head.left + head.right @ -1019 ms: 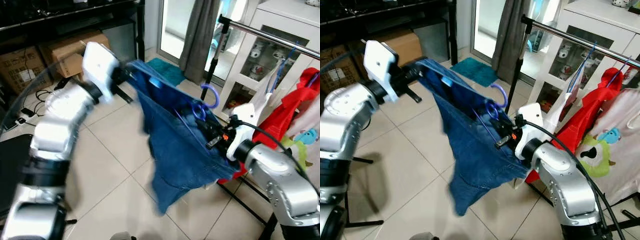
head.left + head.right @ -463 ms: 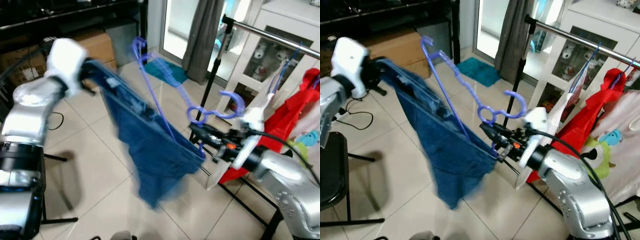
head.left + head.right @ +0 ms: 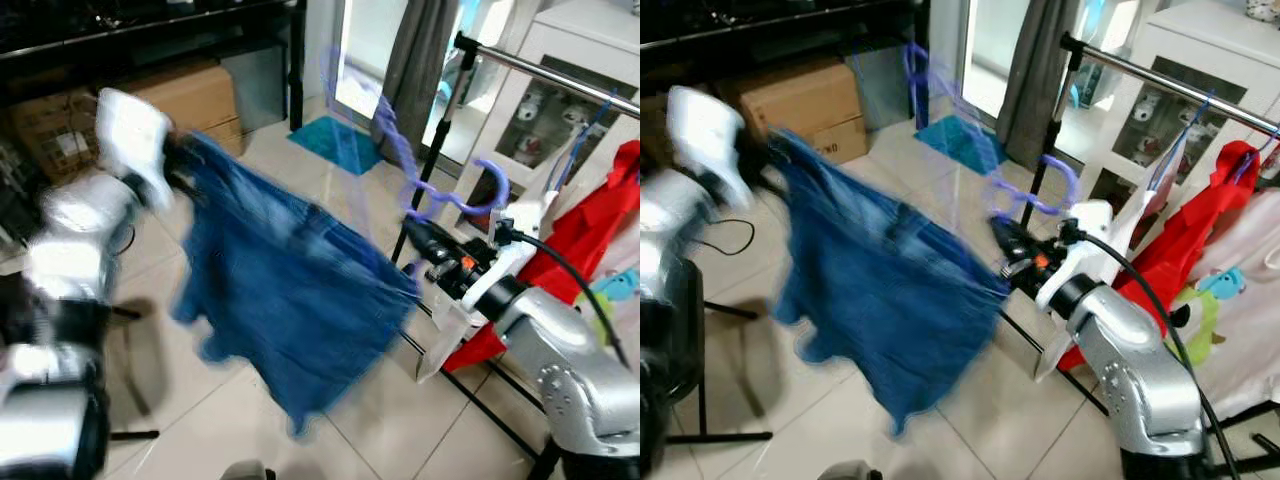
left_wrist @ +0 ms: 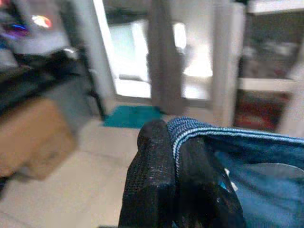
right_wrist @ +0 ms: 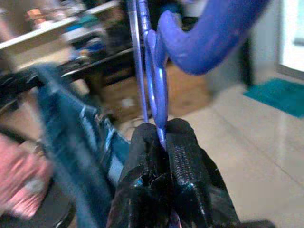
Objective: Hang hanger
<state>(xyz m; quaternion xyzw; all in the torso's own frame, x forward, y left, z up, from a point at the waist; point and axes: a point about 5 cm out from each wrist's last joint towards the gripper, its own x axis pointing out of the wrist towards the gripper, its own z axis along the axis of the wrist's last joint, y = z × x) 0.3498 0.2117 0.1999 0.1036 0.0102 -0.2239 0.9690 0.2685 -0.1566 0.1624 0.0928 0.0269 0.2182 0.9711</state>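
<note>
From my head cameras, my left gripper (image 3: pixel 172 165) sat out to the left, blurred, with one edge of the blue denim garment (image 3: pixel 290 300) in its grasp, the cloth sagging between my arms. To the right, my right gripper (image 3: pixel 425 240) held the purple hanger (image 3: pixel 455 198), its hook curving up just short of the metal rail (image 3: pixel 545 72), which ran off to the far right. A red garment (image 3: pixel 590 220) already hung on that rail, beside other clothes. I judged the job about half done: the denim was not yet fully on the hanger, and the hook was not yet over the rail, so lifting and hooking remained.

In my left wrist camera, my fingers (image 4: pixel 152 190) were pressed together, pinching the stitched hem of the denim garment between them. A teal mat (image 4: pixel 133 116) lay on the tiled floor further off.

In my right wrist camera, my fingers (image 5: pixel 187 166) were squeezed tight on the thin purple stem just below the hook of the hanger, with the denim hanging further off.
</note>
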